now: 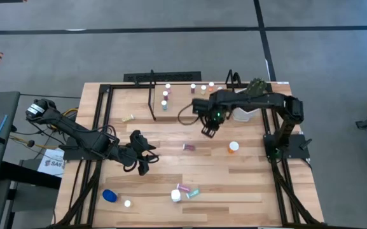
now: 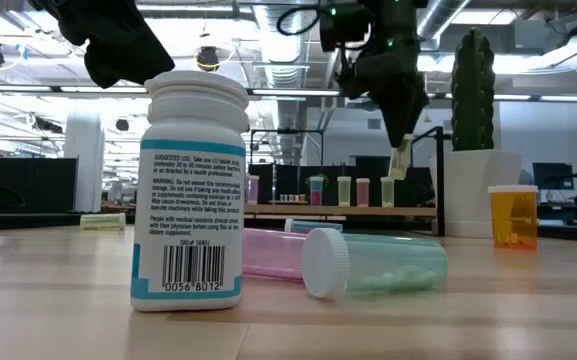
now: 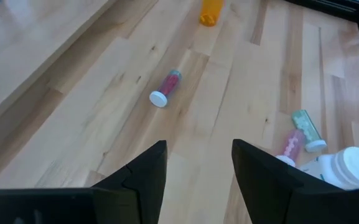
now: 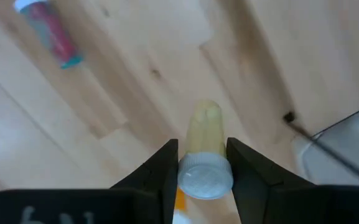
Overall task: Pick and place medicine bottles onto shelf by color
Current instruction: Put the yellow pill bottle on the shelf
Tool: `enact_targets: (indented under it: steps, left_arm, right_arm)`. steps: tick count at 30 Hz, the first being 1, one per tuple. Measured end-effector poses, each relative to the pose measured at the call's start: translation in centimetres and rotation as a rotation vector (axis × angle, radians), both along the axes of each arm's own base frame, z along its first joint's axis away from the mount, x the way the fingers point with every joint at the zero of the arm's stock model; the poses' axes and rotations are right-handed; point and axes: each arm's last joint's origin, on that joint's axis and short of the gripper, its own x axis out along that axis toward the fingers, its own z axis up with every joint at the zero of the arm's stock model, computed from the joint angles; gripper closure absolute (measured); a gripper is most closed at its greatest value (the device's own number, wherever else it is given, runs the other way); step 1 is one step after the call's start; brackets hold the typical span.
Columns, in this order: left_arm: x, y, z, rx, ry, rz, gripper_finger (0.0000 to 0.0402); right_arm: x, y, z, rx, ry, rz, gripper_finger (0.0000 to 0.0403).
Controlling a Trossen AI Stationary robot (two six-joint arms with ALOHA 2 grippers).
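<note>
right pincer — pinching a yellow vial above the table, near the shelf | left pincer — spread, hovering over bare table

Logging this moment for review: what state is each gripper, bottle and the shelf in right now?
right gripper: shut on yellow-green vial, held above the table.
left gripper: open, empty, over bare wood.
orange bottle: upright on the table.
large white bottle: upright.
teal vial: lying on its side.
pink vial: lying behind it.
shelf: several vials standing along its far edge.
</note>
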Motion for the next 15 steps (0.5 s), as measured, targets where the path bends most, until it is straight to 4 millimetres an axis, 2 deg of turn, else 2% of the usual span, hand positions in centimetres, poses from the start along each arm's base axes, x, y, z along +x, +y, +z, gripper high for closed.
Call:
enact_targets:
  steps: [9, 15]
  left_arm:
    - [0.0, 0.2, 0.0, 0.051, -0.014, 0.048, 0.0233]
    - [0.1, 0.9, 0.0, 0.095, -0.011, 0.107, 0.0233]
  right_arm:
    - [-1.2, -4.9, -0.5, -0.093, 0.071, 0.033, 0.0261]
    - [-1.1, -7.7, -2.3, -0.073, 0.179, 0.063, 0.0258]
